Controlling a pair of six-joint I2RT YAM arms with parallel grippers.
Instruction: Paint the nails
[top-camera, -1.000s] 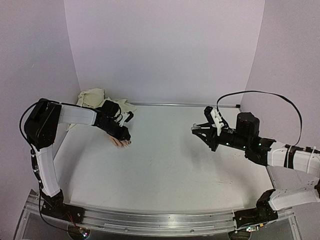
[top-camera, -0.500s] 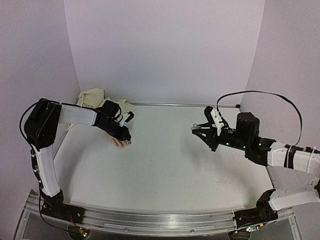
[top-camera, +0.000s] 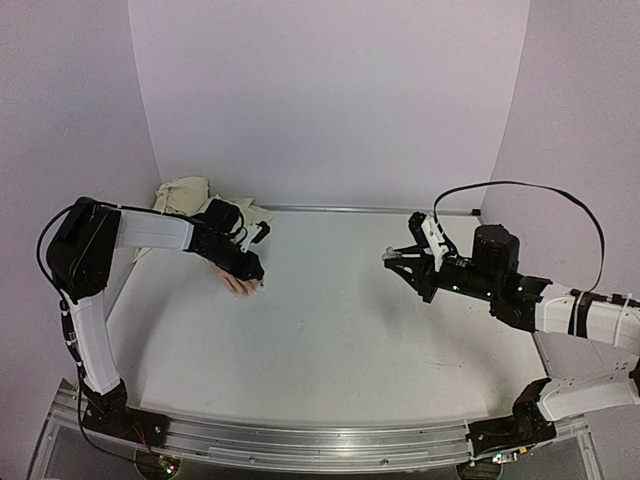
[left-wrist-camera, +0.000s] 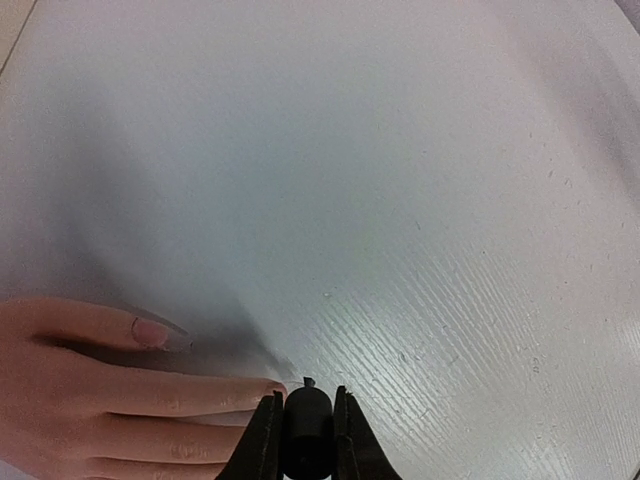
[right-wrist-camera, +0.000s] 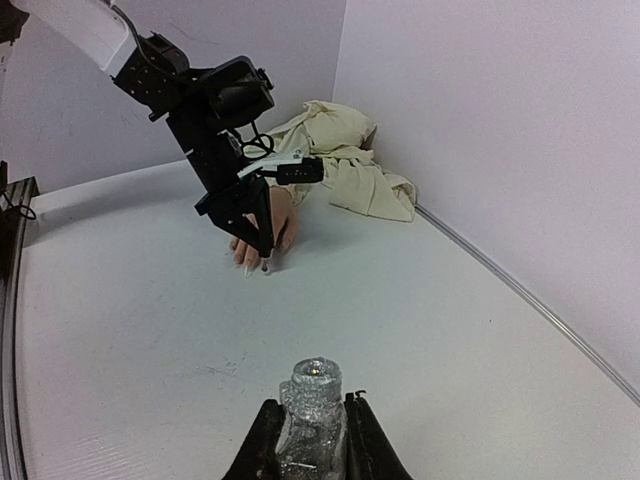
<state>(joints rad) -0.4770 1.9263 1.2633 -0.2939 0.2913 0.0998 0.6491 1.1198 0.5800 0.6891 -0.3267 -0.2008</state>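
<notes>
The painting stroke itself looks to be the step in hand: the left claw (left-wrist-camera: 305, 402) is clenched on a black brush cap (left-wrist-camera: 306, 428), its tip right at a fingertip of the mannequin hand (left-wrist-camera: 90, 400), which lies flat on the desk (left-wrist-camera: 420, 200) just beneath and beside that claw. One of the nails (left-wrist-camera: 150, 332) shows pale pink one finger over; whether either is coated I cannot tell. The right claw (right-wrist-camera: 311, 405) grasps the open polish bottle (right-wrist-camera: 312, 432) upright, well apart across bare desk. Next calls for a short, light drag along the nail, then a sideways shift to the neighbouring finger. The cream sleeve (right-wrist-camera: 345, 165) and the wall corner lie behind the left claw; free room lies ahead, toward the right claw.
</notes>
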